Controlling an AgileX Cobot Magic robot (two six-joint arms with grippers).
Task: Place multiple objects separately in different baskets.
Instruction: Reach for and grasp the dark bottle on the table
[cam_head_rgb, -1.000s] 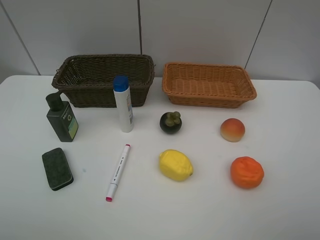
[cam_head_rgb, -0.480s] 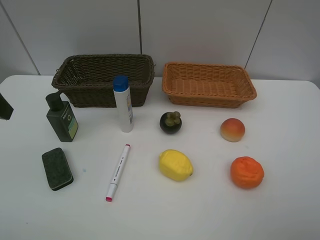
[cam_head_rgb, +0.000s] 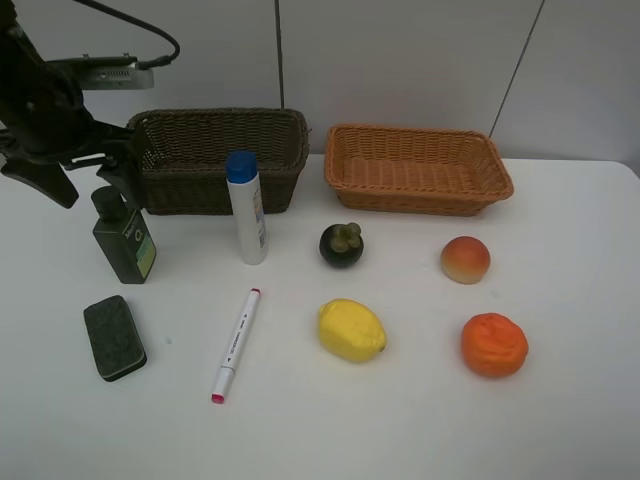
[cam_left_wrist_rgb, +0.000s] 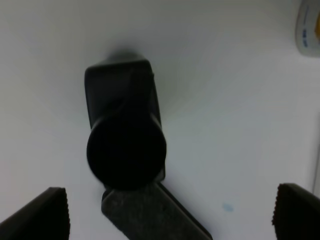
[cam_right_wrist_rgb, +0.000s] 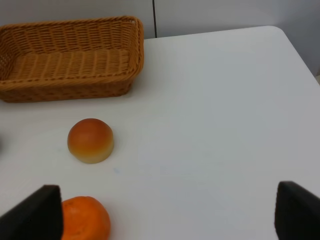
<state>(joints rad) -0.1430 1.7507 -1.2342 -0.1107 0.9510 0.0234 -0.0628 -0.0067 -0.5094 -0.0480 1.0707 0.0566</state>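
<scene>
Left gripper (cam_head_rgb: 84, 180) spread wide, empty, above the dark green pump bottle (cam_head_rgb: 125, 243), label unreadable; right gripper (cam_right_wrist_rgb: 171, 214) likewise spread, empty.

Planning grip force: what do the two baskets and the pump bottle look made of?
Dark brown basket: woven wicker or plastic rattan, matte. Orange-tan basket: same visible weave. Pump bottle: probably smooth dark green plastic, labelled.

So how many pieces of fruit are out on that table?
4: a dark purple mangosteen mid-table, a yellow lemon in front of it, a round peach and a bumpy orange on the right. None seems hidden.
</scene>
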